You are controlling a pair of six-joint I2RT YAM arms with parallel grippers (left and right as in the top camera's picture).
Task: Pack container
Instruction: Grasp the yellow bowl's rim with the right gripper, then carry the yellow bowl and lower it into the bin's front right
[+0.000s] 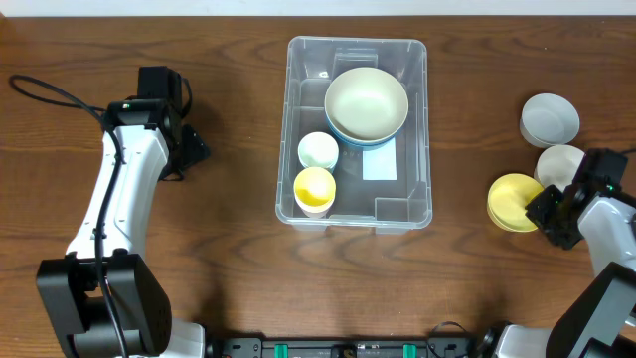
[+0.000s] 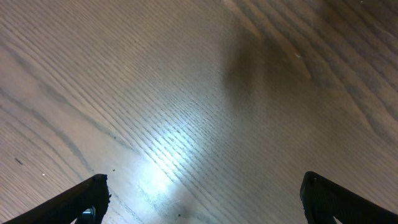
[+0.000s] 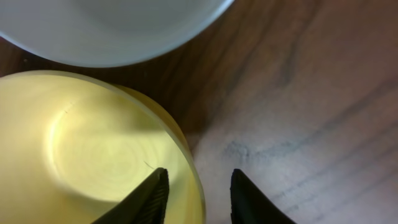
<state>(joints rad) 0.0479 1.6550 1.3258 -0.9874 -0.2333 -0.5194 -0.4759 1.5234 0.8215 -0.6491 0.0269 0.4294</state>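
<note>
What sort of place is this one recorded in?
Probably a robotics lab bench rather than a home: a left arm and a right arm stand at a wooden table, and a clear container holds bowls and cups like practice props. Nothing beyond the table shows.

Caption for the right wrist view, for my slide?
Right gripper straddling the rim of the yellow bowl, one finger inside, one outside; white bowl beside it on the wooden table.

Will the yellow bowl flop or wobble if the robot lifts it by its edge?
Probably stiff: the yellow bowl holds a crisp round rim. Likely light: its wall looks thin. Gripped at one edge, where the right gripper straddles it, it may tilt.
</note>
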